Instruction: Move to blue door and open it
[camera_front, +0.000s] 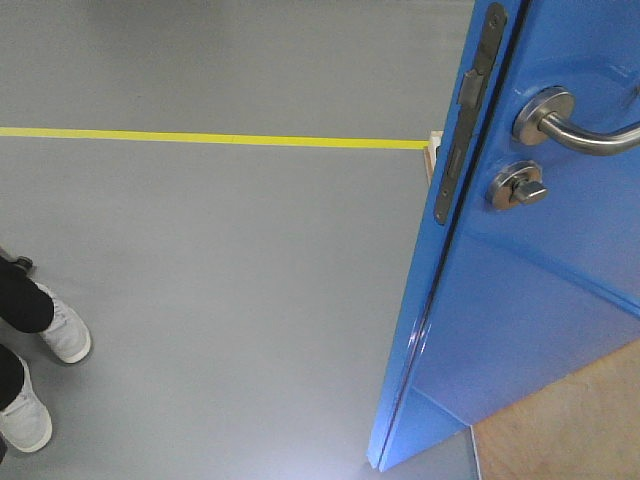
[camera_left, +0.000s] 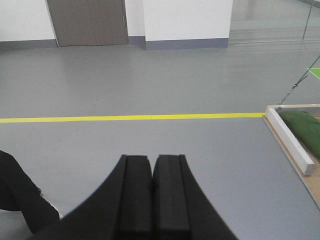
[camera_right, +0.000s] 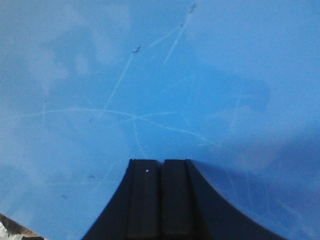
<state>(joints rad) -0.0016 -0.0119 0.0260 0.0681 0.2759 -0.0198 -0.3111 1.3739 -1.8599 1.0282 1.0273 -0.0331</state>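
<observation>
The blue door (camera_front: 520, 300) stands open, edge-on, at the right of the front view. Its silver lever handle (camera_front: 570, 125), round thumb-turn lock (camera_front: 516, 186) and dark latch plate (camera_front: 470, 110) all show. No gripper shows in the front view. In the right wrist view the scratched blue door (camera_right: 150, 75) fills the frame, and my right gripper (camera_right: 161, 162) is shut and empty with its tips at or very near the panel. My left gripper (camera_left: 151, 159) is shut and empty, pointing over open grey floor.
A yellow floor line (camera_front: 200, 137) runs across the grey floor. A person's legs and white shoes (camera_front: 45, 370) stand at the left. A wooden base with a white beam (camera_left: 290, 140) and a green bag (camera_left: 305, 131) lies at the right. A brown door (camera_left: 87, 22) is in the far wall.
</observation>
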